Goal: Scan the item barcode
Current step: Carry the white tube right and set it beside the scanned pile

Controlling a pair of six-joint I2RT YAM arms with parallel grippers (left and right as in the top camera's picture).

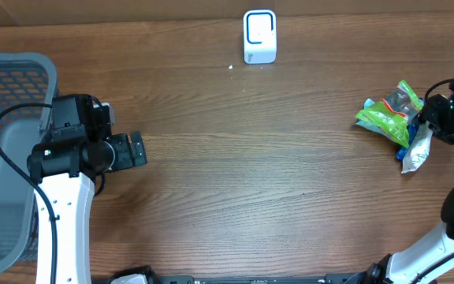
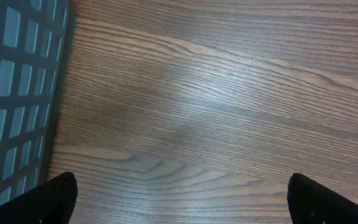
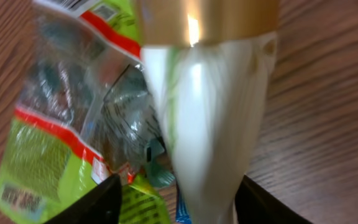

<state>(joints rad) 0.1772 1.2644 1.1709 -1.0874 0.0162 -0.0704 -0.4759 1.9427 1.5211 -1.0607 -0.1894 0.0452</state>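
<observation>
A white tube [image 3: 207,112] with a gold cap lies on the wooden table, partly over a green snack bag [image 3: 61,124]. My right gripper [image 3: 178,199] straddles the tube. Its fingers stand apart, with a gap showing on the left side, so it is open. From overhead, the tube [image 1: 416,151] and the bag [image 1: 385,114] sit at the far right, with the right gripper [image 1: 430,120] over them. The white barcode scanner [image 1: 259,36] stands at the back centre. My left gripper [image 1: 136,148] is wide open over bare wood [image 2: 182,199].
A grey mesh basket [image 1: 6,158] fills the left edge of the table, and its wall [image 2: 14,93] shows in the left wrist view. Something blue [image 3: 182,208] peeks out under the tube.
</observation>
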